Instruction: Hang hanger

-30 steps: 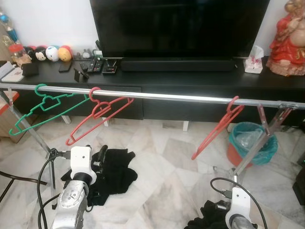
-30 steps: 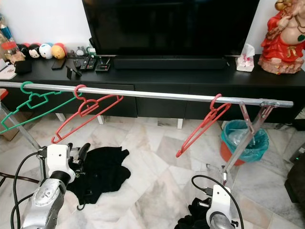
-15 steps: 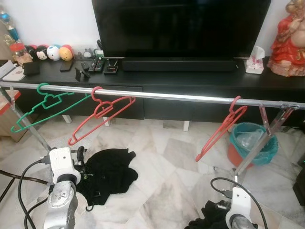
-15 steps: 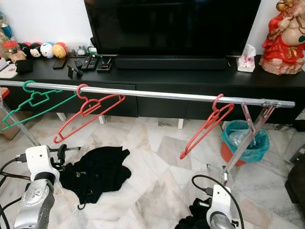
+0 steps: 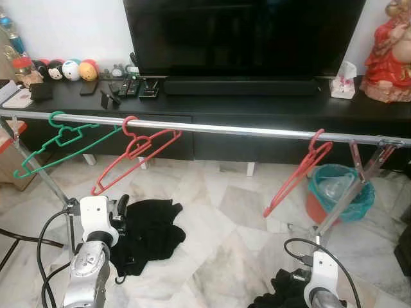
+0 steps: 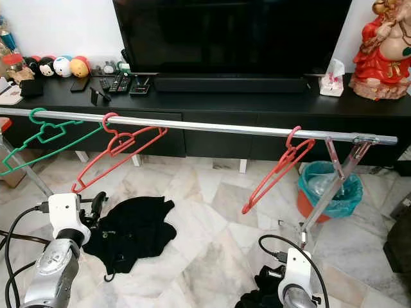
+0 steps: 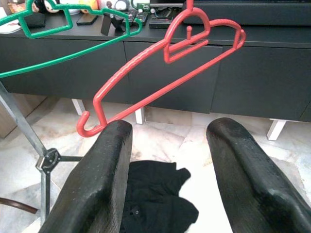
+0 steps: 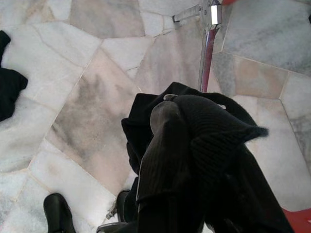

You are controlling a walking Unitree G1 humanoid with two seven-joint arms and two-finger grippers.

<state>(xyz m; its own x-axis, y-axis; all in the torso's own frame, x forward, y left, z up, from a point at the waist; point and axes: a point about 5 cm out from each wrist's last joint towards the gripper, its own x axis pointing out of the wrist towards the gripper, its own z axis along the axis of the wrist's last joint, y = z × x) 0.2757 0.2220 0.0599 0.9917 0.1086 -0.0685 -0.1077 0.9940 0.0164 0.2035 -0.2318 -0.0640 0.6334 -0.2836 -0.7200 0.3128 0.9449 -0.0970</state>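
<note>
The red hanger (image 5: 138, 154) nearest the left end of the rail (image 5: 212, 128) hangs by its hook beside the green hanger (image 5: 58, 142), with a second red hanger (image 5: 297, 173) near the rail's right end, so all three hangers in sight are on the rail. The left gripper (image 7: 167, 160) is spread wide and holds nothing; in the wrist view its fingers (image 7: 104, 179) frame the lower tip of that left red hanger without clearly touching it, and the head views put it low, below the hanger and above the black garment (image 5: 151, 231) lying on the marble floor (image 5: 225, 218). Compared with half a second ago the left arm has swung back inward and slightly up, away from the rail's left support leg, after having drifted outward; the hangers sit where they were on the rail. That reads as the hanging being done for this hanger, the arm merely resettling after letting go. The right gripper (image 8: 194, 145) is low near the right leg of the rack, clamped on a dark knitted garment (image 8: 214, 126) that drapes over it. Any further step would probably concern the clothes on the floor, though that is only a guess.
</note>
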